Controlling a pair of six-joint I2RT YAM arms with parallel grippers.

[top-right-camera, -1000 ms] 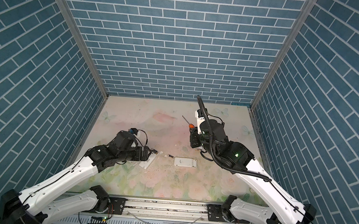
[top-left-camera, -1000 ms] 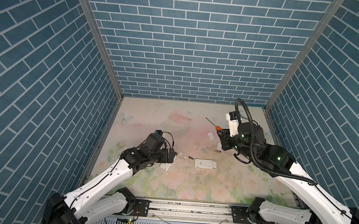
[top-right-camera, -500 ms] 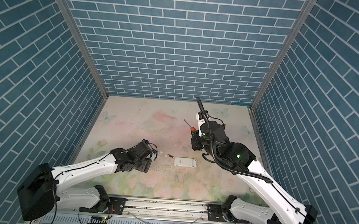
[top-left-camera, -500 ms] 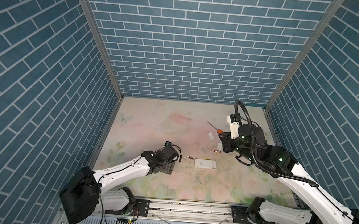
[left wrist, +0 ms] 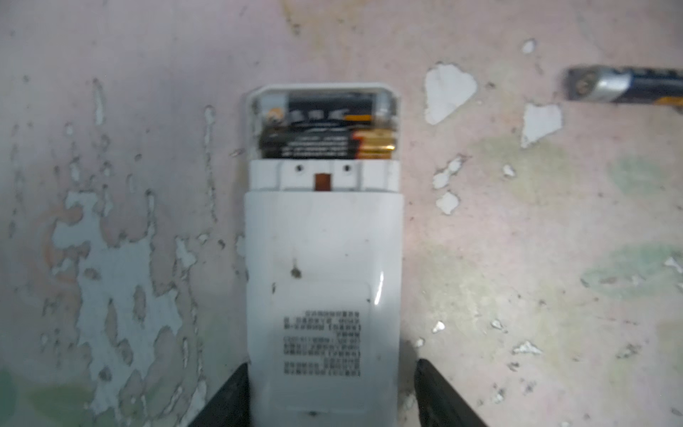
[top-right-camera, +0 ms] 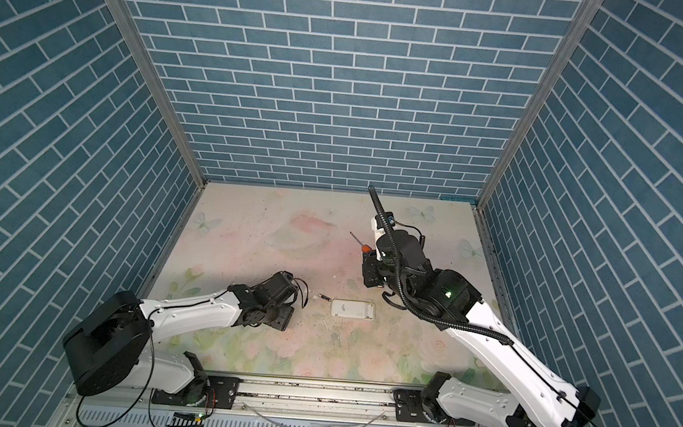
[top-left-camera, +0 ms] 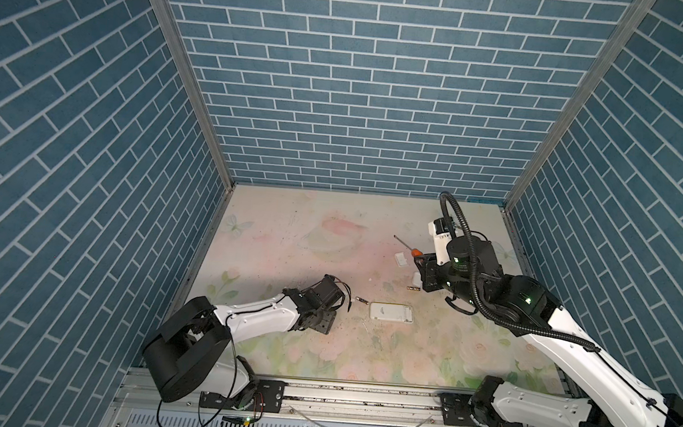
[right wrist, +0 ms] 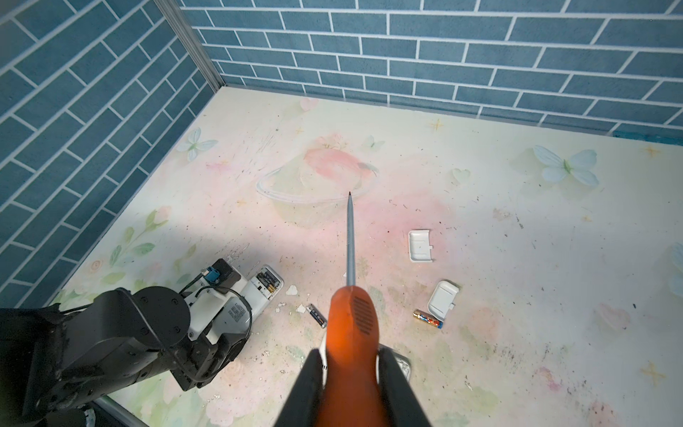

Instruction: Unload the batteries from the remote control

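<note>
The batteries inside the remote number two. They lie side by side in the uncovered bay at one end of its white body. Both wear black wraps with pale lettering too blurred to read, and one shows a gold band at its end. The remote's back carries a block of small dark print, likewise unreadable. The left end effector stands half-spread astride the remote's other end. One finger lies against the remote's edge and the other stands off by a thin shadowed gap, so I cannot tell whether it truly grips. In both top views a loose battery, dark blue with a silvery end, lies on the table in the lower middle of the frame, just left of a second remote lying flat. A gold-and-blue battery lies right of centre, just beside one of two white covers. The right end effector is clenched on the orange handle of a screwdriver, whose shaft points toward the upper left in a top view.
</note>
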